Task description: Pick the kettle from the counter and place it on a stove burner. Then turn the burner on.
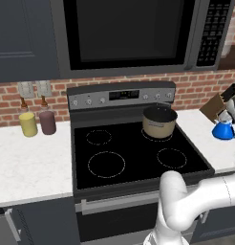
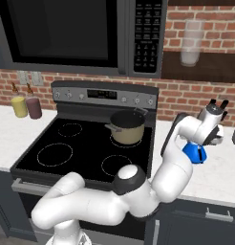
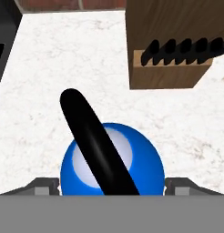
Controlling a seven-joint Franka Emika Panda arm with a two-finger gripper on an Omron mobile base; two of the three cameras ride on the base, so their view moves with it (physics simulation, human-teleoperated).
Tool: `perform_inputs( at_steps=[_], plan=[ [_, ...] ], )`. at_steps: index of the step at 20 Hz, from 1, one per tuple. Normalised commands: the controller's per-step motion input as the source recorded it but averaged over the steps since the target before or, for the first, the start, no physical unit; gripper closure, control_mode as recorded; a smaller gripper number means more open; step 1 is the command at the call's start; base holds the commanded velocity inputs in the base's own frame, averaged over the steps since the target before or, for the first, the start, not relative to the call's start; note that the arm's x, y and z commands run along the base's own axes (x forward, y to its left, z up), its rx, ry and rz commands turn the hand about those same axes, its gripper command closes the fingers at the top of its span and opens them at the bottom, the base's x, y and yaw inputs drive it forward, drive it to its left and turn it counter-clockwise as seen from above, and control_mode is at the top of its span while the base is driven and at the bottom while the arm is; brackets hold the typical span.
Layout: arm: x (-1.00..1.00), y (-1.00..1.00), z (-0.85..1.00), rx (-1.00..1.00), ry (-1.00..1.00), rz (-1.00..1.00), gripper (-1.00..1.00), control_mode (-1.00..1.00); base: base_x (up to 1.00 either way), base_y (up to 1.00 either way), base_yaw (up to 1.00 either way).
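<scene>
We see the counter (image 1: pixel 28 162) as white speckled stone, split by the black cooktop (image 1: pixel 138 167) into a left and a right stretch.

Left stretch: a yellow jar (image 1: pixel 28 124) and a maroon jar (image 1: pixel 47 122) stand side by side near the brick wall, close but apart.

Cooktop: a tan pot (image 1: pixel 159 122) with a dark rim sits on the back right circle. The large front left burner (image 1: pixel 106 164) is bare, as are the other two circles.

Right stretch: the blue kettle (image 1: pixel 223 129) stands on the stone, with a wooden knife block (image 3: pixel 170 43) behind it, near but not touching in the hand view.
</scene>
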Motion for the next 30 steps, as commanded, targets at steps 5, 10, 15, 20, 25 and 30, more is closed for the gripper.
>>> perform_inputs(
  at_steps=[5,10,15,20,25,30],
  plan=[
    [0.0,0.0,0.0,0.0,0.0,0.0,1.0,-1.0,0.0,0.0,0.0],
    [-0.03,0.0,0.0,0.0,-0.02,0.0,1.0,-1.0,0.0,0.0,0.0],
    [-0.48,0.1,0.19,0.0,-0.18,0.0,1.0,-1.0,0.0,0.0,0.0],
    [-0.93,0.6,0.66,0.0,-0.41,0.01,1.0,-1.0,0.0,0.0,0.0],
    [-0.98,0.97,0.78,-0.01,-0.4,0.03,1.0,-1.0,0.0,0.0,0.0],
    [-0.94,1.0,0.48,-0.11,-0.2,0.07,1.0,-1.0,0.0,0.0,0.0]
  ],
)
